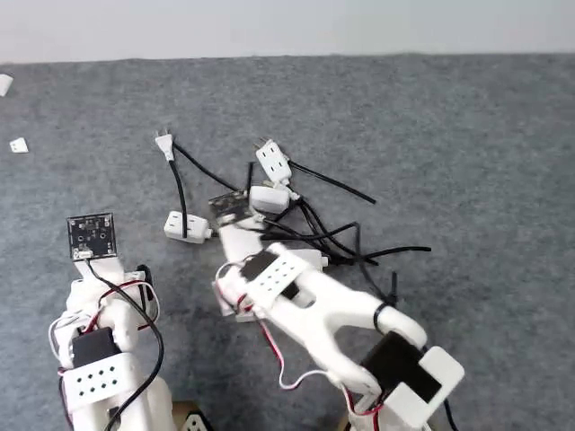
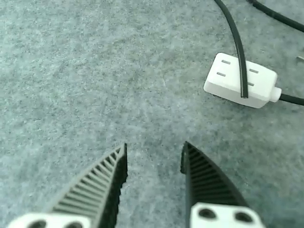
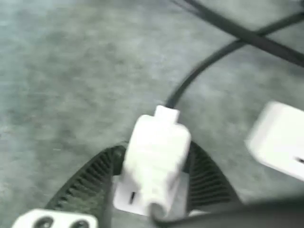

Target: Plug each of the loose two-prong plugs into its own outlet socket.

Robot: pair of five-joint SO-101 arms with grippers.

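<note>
Right wrist view: your right gripper [image 3: 155, 159] clasps a white plug [image 3: 159, 137]; tangled black cords [image 3: 223, 50] could drag it crooked. Left gripper [image 2: 154, 147] sits spread, empty

Worktop [image 1: 467, 135]: grey fibrous cloth, matt, rough. Outlet socket [image 2: 240, 80]: white plastic, smooth, slight sheen. Cord [image 2: 236, 42]: black sheath, smooth. Plug [image 3: 154, 147]: white plastic, smooth. Left hand [image 2: 154, 164]: fingers [image 2: 102, 185] black ribbed plastic, matt.

2 white arms [image 1: 310, 305], red wires [image 1: 269, 346], ribbed dark claws [image 2: 155, 146].
</note>
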